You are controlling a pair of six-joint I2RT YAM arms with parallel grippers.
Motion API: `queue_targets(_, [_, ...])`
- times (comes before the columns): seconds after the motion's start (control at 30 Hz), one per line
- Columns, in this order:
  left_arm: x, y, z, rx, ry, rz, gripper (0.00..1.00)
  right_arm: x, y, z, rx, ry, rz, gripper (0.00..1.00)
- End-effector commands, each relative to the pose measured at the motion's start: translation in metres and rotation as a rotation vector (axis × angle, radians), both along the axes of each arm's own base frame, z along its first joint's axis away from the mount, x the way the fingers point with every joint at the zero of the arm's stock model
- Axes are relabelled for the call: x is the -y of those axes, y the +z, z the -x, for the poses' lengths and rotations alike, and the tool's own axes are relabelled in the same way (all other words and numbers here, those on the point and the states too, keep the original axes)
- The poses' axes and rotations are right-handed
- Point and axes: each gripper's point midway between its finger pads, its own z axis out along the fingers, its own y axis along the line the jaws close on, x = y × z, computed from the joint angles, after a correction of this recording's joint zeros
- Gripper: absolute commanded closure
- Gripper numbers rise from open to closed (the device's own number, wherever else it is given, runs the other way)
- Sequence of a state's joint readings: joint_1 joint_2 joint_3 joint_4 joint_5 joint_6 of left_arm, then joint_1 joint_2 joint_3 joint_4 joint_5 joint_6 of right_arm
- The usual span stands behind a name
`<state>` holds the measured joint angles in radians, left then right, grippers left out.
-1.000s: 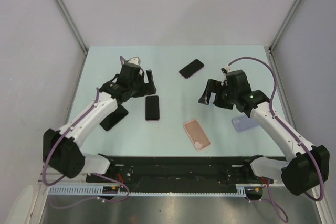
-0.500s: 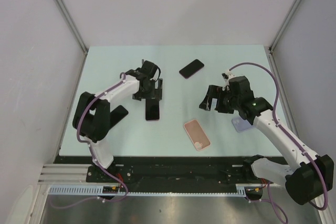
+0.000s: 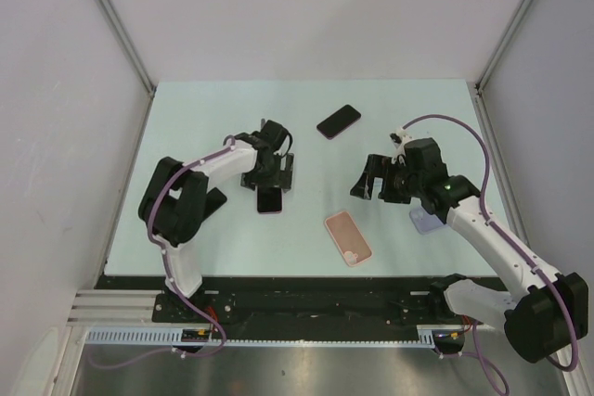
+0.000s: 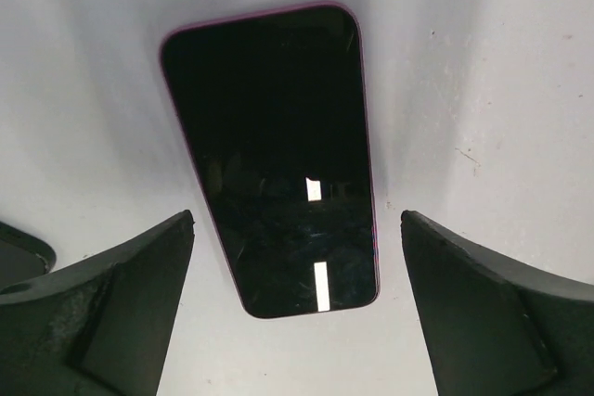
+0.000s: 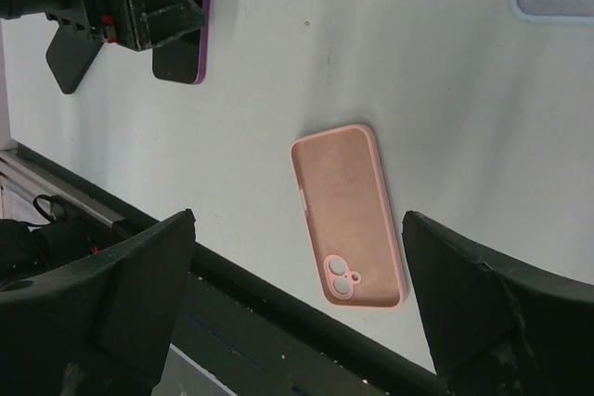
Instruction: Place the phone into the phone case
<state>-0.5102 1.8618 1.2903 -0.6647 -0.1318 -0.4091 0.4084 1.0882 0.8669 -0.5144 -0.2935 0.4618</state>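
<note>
Top external view shows the left gripper [image 3: 275, 173] now sitting right over the phone [image 3: 269, 199]. A second ago it hung higher, almost straight above; the arm has since come down to bring the wrist onto this spot. From the left wrist camera the two black fingers [image 4: 102, 308] stand wide apart, one on either side of the purple-rimmed phone, which lies flat and screen-up on the table [image 4: 483, 62], with neither finger touching it. The approach looks finished, then, and the likely next step is to lower and close across the phone's long edges. The right gripper [image 3: 365, 180] has drifted slightly nearer and lower, and its fingers are also spread, holding nothing. Its wrist camera looks down on the pink case [image 5: 345, 215], which lies flat and well apart from the phone; whether its open side faces up I cannot tell. A lavender case [image 3: 427, 222] lies under the right forearm, and a black phone [image 3: 339, 121] rests farther back. The phone is not yet in any case.
</note>
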Motion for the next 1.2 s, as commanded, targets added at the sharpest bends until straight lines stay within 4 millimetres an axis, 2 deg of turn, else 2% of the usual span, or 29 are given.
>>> queue_targets(0.0, [0.003,-0.013,0.003,-0.007,-0.005,-0.013,0.03,-0.001,0.012,-0.004,0.057,0.014,-0.025,0.03])
queue_targets(0.17, [0.001,-0.025,0.009,-0.035,-0.004,-0.031,0.07,0.000,0.011,-0.004,0.055,0.007,-0.032,0.03])
queue_targets(0.33, [0.000,-0.025,0.011,-0.039,-0.004,-0.030,0.14,-0.002,0.004,-0.002,0.039,0.010,-0.039,0.05])
queue_targets(0.43, [0.001,-0.026,0.013,-0.047,-0.003,-0.025,0.23,-0.002,-0.005,0.000,0.027,0.017,-0.036,0.08])
queue_targets(0.57, [-0.001,-0.025,0.017,-0.053,-0.003,-0.024,0.28,0.008,-0.041,0.007,-0.049,0.002,0.036,0.15])
queue_targets(0.67, [-0.001,-0.019,0.018,-0.038,-0.002,-0.012,0.30,0.010,-0.070,0.013,-0.134,0.014,0.084,0.26])
queue_targets(0.7, [0.000,-0.016,0.019,-0.035,-0.003,-0.001,0.31,0.008,-0.078,0.015,-0.152,0.023,0.086,0.33])
queue_targets(0.73, [0.001,-0.015,0.020,-0.036,-0.006,0.008,0.32,0.006,-0.091,0.018,-0.200,0.025,0.094,0.35])
queue_targets(0.83, [0.008,-0.013,0.024,-0.042,-0.021,0.049,0.34,-0.009,-0.113,0.024,-0.256,0.061,0.098,0.43])
queue_targets(0.93, [0.014,-0.010,0.029,-0.045,-0.031,0.095,0.35,-0.022,-0.127,0.026,-0.263,0.077,0.128,0.49])
queue_targets(1.0, [0.018,-0.007,0.029,-0.037,-0.028,0.127,0.35,-0.022,-0.143,0.025,-0.278,0.068,0.173,0.51])
queue_targets(1.07, [0.028,-0.007,0.036,-0.062,-0.033,0.188,0.36,-0.020,-0.159,0.027,-0.302,0.066,0.218,0.57])
queue_targets(1.17, [0.033,-0.008,0.041,-0.075,-0.029,0.228,0.37,-0.020,-0.169,0.026,-0.314,0.060,0.240,0.72])
